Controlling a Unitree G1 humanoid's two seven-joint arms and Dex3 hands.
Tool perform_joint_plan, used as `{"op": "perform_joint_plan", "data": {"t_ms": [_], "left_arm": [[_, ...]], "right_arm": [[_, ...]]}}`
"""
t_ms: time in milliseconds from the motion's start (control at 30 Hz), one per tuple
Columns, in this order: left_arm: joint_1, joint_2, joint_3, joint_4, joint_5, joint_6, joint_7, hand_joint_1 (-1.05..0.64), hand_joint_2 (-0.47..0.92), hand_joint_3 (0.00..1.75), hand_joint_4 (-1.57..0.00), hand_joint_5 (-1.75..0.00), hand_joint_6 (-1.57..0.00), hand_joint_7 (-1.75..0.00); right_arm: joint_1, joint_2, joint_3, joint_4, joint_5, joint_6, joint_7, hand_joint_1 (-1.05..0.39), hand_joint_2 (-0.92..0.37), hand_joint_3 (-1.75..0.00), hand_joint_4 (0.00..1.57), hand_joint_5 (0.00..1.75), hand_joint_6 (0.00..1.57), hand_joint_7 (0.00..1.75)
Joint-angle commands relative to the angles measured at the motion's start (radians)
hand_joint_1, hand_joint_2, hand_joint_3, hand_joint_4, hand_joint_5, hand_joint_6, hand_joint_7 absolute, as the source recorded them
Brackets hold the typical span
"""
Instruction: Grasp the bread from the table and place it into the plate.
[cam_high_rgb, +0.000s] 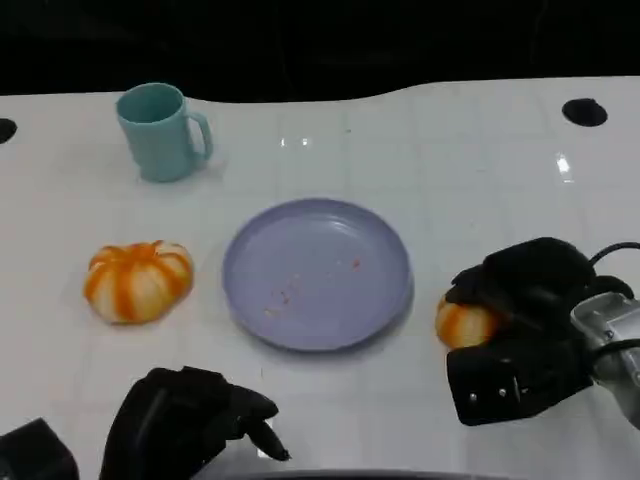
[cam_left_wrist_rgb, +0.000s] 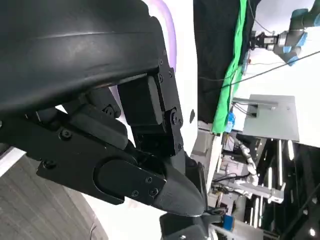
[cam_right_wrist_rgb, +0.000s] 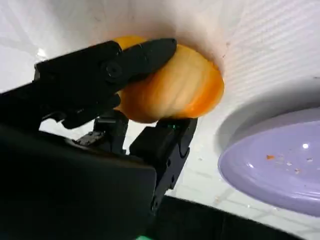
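Nearest the head camera, the left robot hand (cam_high_rgb: 185, 420) hung above the front edge of the white desk (cam_high_rgb: 480, 170), its fingers curled inward with nothing between them, clenched and idle. Across from it, the right robot hand (cam_high_rgb: 520, 320) was grasping a piece of bread (cam_high_rgb: 462, 324), an orange, ridged bun just beside the right rim of the lavender plate (cam_high_rgb: 318, 272). In the right wrist view one black finger (cam_right_wrist_rgb: 145, 55) pressed along the bun's upper side while another (cam_right_wrist_rgb: 167, 145) braced it from beneath, so the bread (cam_right_wrist_rgb: 172, 87) lay between them as they closed, still at the desk. A second, similar striped bread (cam_high_rgb: 138, 281) sat untouched on the desk to the left of the plate, and a teal mug (cam_high_rgb: 160, 130) stood farther back, well apart from both. The plate (cam_right_wrist_rgb: 280, 155) carried only a few crumbs. Judged from this, the grasp was still closing and the carry was yet to come. To do it well, the hold should be firm but not crushing, since the bun looked soft and could deform or squirt out sideways. The bread should be raised enough to pass above the plate's raised rim instead of nudging it, then moved leftward toward the plate's middle, lowered until it rested on the plate, and only then let go. Dragging low risked pushing the plate toward the other bun.
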Motion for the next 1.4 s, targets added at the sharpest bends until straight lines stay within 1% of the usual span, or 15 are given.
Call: {"op": "perform_joint_plan", "data": {"t_ms": [33,233,300,400,433,533,600,633,667,767,800,933,1033,1133,1400], "left_arm": [[0.006,0.009,0.003,-0.013,0.009,-0.012,0.016,-0.98,0.88,0.0,-1.24,-0.87,-1.56,0.0],[0.006,0.011,0.003,-0.011,0.007,-0.014,0.015,-0.96,0.88,0.0,-1.24,-0.87,-1.56,0.0],[0.007,0.011,0.002,-0.011,0.009,-0.014,0.017,-0.96,0.89,0.0,-1.24,-0.87,-1.56,0.0],[0.009,0.012,0.002,-0.018,0.005,-0.005,0.018,-0.96,0.88,0.0,-1.25,-0.87,-1.56,0.0],[0.011,0.012,0.001,-0.023,0.004,0.001,0.019,-0.96,0.88,0.0,-1.25,-0.87,-1.57,0.0],[0.014,0.013,0.001,-0.029,0.001,0.007,0.018,-0.95,0.88,0.0,-1.25,-0.87,-1.56,0.0],[0.014,0.012,0.001,-0.03,0.001,0.009,0.018,-0.96,0.88,0.0,-1.24,-0.87,-1.56,0.0],[0.013,0.012,0.002,-0.027,0.0,0.008,0.016,-0.96,0.88,0.0,-1.24,-0.87,-1.56,0.0],[0.012,0.012,0.003,-0.024,-0.001,0.007,0.013,-0.96,0.88,0.0,-1.24,-0.87,-1.56,0.0],[0.01,0.013,0.003,-0.02,0.0,0.004,0.011,-0.95,0.88,0.0,-1.25,-0.87,-1.56,0.0],[0.009,0.013,0.002,-0.018,0.001,0.003,0.011,-0.95,0.88,0.0,-1.25,-0.87,-1.56,0.0],[0.01,0.011,0.0,-0.019,0.005,0.0,0.015,-0.96,0.88,0.0,-1.25,-0.87,-1.56,0.0],[0.009,0.011,0.0,-0.013,0.007,-0.007,0.012,-0.96,0.88,0.0,-1.24,-0.87,-1.55,0.0],[0.009,0.01,-0.001,-0.013,0.01,-0.01,0.015,-0.96,0.89,0.0,-1.24,-0.87,-1.55,0.0],[0.015,0.01,-0.003,-0.02,0.006,-0.008,0.009,-0.96,0.88,0.0,-1.24,-0.87,-1.55,0.0]], "right_arm": [[-0.01,0.006,0.024,0.145,-0.017,-0.044,-0.191,-0.23,-0.92,-0.17,0.84,1.73,0.77,1.46],[-0.039,0.021,0.025,0.232,-0.004,-0.108,-0.399,-0.23,-0.92,-0.18,0.87,1.75,0.71,1.53],[-0.048,0.019,0.028,0.241,-0.007,-0.121,-0.429,-0.23,-0.92,-0.22,0.88,1.75,0.73,1.47],[-0.053,0.016,0.019,0.229,0.001,-0.132,-0.459,-0.27,-0.92,-0.21,0.88,1.75,0.82,1.26],[-0.05,0.018,0.007,0.219,0.016,-0.143,-0.468,-0.27,-0.91,-0.23,0.88,1.75,0.78,1.39],[-0.044,0.019,-0.018,0.196,0.049,-0.173,-0.487,-0.23,-0.88,-0.21,0.9,1.75,0.73,1.59],[-0.04,0.016,-0.028,0.173,0.061,-0.184,-0.49,-0.22,-0.86,-0.19,0.9,1.75,0.79,1.4],[-0.037,0.015,-0.035,0.16,0.068,-0.188,-0.489,-0.21,-0.85,-0.21,0.9,1.75,0.77,1.47],[-0.034,0.015,-0.043,0.144,0.074,-0.19,-0.487,-0.2,-0.78,-0.36,0.9,1.75,0.74,1.55],[-0.031,0.017,-0.063,0.095,0.086,-0.198,-0.503,-0.18,-0.47,-1.01,0.92,1.75,0.74,1.66],[-0.031,0.018,-0.069,0.084,0.091,-0.201,-0.506,-0.18,-0.44,-1.08,0.92,1.75,0.73,1.68],[-0.038,0.034,-0.092,0.039,0.125,-0.249,-0.509,-0.15,-0.34,-1.15,0.96,1.75,0.72,1.74],[-0.044,0.061,-0.094,0.013,0.138,-0.255,-0.491,-0.15,-0.35,-1.15,0.97,1.75,0.71,1.75],[-0.055,0.094,-0.089,0.022,0.157,-0.285,-0.476,-0.15,-0.36,-1.21,0.99,1.75,0.75,1.75],[-0.096,0.175,-0.061,0.089,0.147,-0.305,-0.441,-0.12,-0.21,-1.38,1.02,1.75,0.83,1.65]]}}
